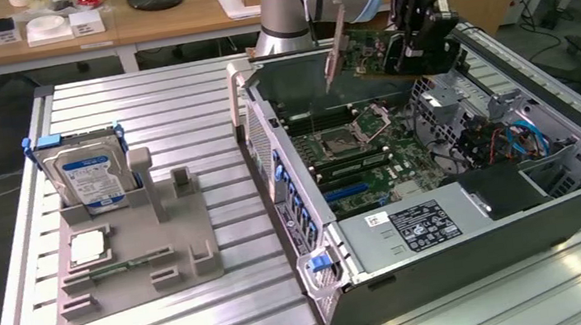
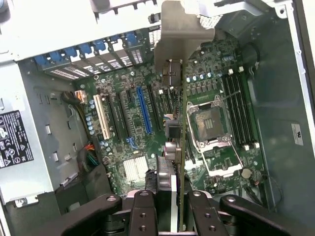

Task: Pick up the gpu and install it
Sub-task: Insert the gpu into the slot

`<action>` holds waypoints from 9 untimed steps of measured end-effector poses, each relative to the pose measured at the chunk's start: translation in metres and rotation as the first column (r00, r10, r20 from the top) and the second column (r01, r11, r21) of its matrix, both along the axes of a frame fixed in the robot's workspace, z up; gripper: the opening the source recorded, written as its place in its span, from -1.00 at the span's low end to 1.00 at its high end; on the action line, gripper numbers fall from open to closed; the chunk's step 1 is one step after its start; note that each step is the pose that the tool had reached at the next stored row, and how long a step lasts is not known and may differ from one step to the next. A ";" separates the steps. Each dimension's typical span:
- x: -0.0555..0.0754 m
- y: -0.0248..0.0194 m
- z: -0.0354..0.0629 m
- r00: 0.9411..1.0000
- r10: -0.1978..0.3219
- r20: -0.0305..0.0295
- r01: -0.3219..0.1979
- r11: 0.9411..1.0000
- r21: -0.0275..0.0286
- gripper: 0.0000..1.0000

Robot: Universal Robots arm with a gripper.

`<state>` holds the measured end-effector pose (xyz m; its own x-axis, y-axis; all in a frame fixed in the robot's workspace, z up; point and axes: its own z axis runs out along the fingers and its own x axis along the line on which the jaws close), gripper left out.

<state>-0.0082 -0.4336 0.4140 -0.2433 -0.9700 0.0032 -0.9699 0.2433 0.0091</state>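
My gripper point(image 1: 416, 37) is shut on the gpu point(image 1: 363, 50), a green circuit card with a silver end bracket. It hangs in the air over the far end of the open computer case point(image 1: 476, 227). In the wrist view the gpu point(image 2: 178, 142) stands edge-on between my black fingers point(image 2: 142, 209), its bracket toward the case's rear slot openings. Below it lies the motherboard point(image 2: 123, 147) with a blue expansion slot point(image 2: 144, 110) and the empty CPU socket point(image 2: 207, 123). The card is clear of the board, touching no slot.
A grey fixture point(image 1: 136, 256) on the slatted metal table at the exterior view's left holds an upright blue-labelled hard drive point(image 1: 92, 174) and a square CPU chip point(image 1: 88, 247). In the case are a power supply point(image 1: 415, 226), cables and a drive cage point(image 1: 508, 127). A wooden desk stands behind.
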 end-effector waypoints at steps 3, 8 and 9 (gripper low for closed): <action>0.000 0.0000 -0.0002 1.000 0.030 0.000 -0.030 1.000 0.000 -0.44; 0.000 0.0000 -0.0005 0.999 0.041 0.026 -0.041 0.999 -0.001 -0.44; 0.000 0.0000 -0.0005 0.999 0.041 0.036 -0.041 0.999 -0.001 -0.44</action>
<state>-0.0081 -0.4336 0.4135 -0.2034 -0.9791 -0.0042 -0.9788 0.2034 -0.0257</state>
